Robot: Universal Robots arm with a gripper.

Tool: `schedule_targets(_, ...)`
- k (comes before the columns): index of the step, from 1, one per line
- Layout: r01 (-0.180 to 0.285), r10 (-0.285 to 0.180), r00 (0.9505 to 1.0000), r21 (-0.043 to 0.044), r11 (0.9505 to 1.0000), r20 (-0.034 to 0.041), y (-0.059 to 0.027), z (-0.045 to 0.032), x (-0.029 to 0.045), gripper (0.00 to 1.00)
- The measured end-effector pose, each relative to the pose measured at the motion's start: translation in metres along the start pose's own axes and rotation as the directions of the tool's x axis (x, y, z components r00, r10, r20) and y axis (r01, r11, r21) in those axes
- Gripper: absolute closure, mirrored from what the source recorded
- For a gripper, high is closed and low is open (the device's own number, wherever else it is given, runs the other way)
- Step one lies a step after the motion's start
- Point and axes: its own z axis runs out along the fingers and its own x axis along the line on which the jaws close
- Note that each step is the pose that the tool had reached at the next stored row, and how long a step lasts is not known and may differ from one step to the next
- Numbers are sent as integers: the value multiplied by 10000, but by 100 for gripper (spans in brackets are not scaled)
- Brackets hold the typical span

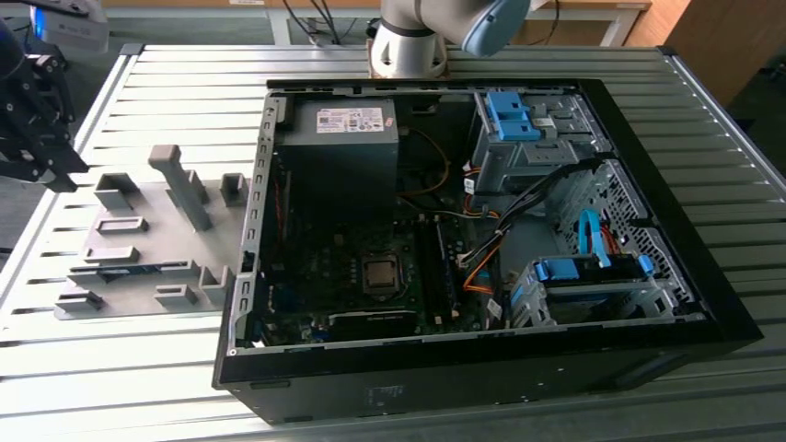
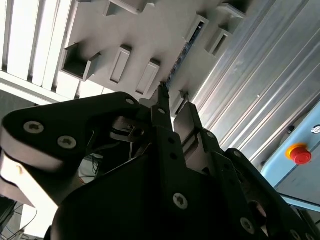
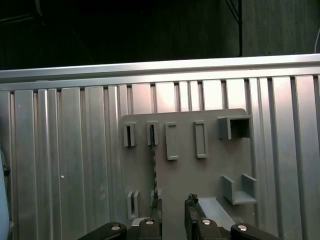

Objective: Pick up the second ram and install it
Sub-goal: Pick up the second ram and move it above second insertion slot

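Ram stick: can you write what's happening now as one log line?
gripper: open, empty, above grey fixture | second ram: in fixture, not grasped

This looks like a robotics lab or workshop. A ribbed aluminium desk (image 1: 700,110) carries an opened computer case (image 1: 491,391) mid-frame in the exterior view, a grey fixture plate (image 1: 160,249) sits at that view's left, and the arm's base (image 1: 411,46) is at top centre. A red emergency-stop button (image 2: 299,153) shows in the second wrist view.

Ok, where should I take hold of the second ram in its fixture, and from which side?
The second ram stands on edge in the grey fixture, ends seated in slotted blocks, so only its upper long edge is free. Probably grip that edge near the middle, coming straight down from above, clamping the two flat faces.
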Motion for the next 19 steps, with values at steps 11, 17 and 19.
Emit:
schedule_targets(11,6,-6,10000,0,10000,1,25,94,32,68)
schedule_targets(17,5,-5,10000,1,10000,2,25,97,32,67)
schedule_targets(19,5,-5,10000,2,10000,3,25,104,32,61)
